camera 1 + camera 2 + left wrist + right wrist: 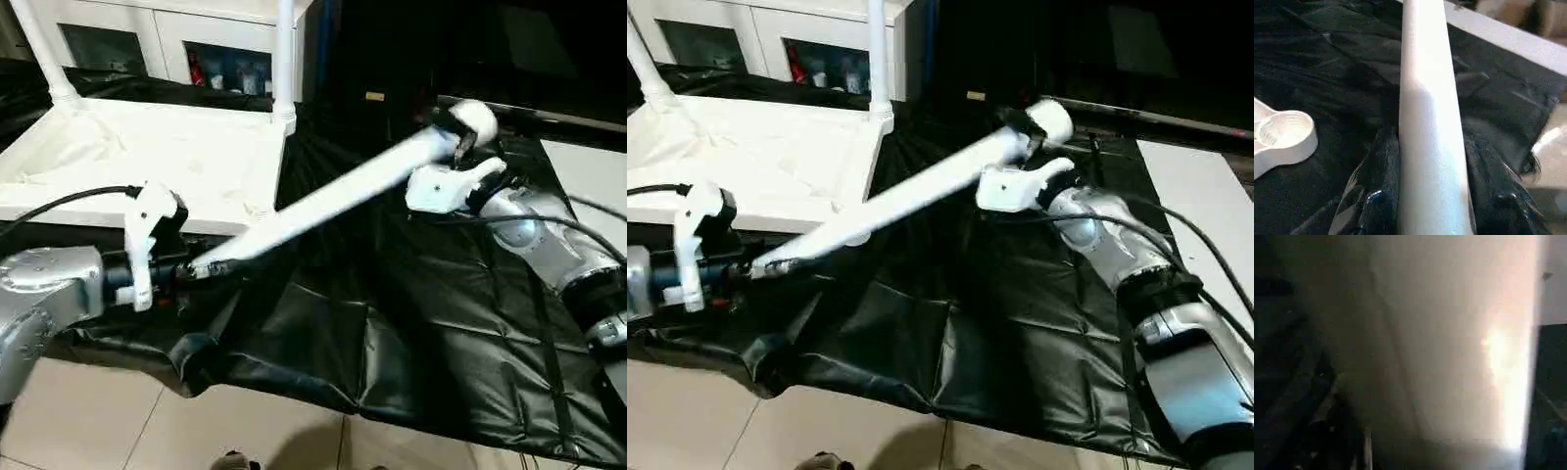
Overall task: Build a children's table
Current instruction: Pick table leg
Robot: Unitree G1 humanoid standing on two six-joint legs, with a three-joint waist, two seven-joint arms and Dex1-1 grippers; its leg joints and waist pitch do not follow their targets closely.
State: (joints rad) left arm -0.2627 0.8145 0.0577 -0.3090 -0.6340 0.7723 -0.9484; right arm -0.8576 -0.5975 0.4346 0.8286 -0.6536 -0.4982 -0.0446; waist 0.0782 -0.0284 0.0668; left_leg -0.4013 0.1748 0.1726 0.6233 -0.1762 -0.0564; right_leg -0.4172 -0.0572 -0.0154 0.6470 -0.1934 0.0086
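A long white leg [333, 196] hangs slantwise over the black sheet [392, 333], its narrow end clamped in the left gripper [196, 269], its thick end between the right gripper's [460, 137] spread fingers. The upturned tabletop [147, 162], near the sheet's far left corner, carries two upright legs [284, 59] in corner sockets.

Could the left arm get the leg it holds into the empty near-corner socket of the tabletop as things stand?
Probably not yet. The left end effector grips the narrow end of the leg, whose thick end is up at the right end effector, pointing away from the tabletop. The socket itself looks unobstructed.
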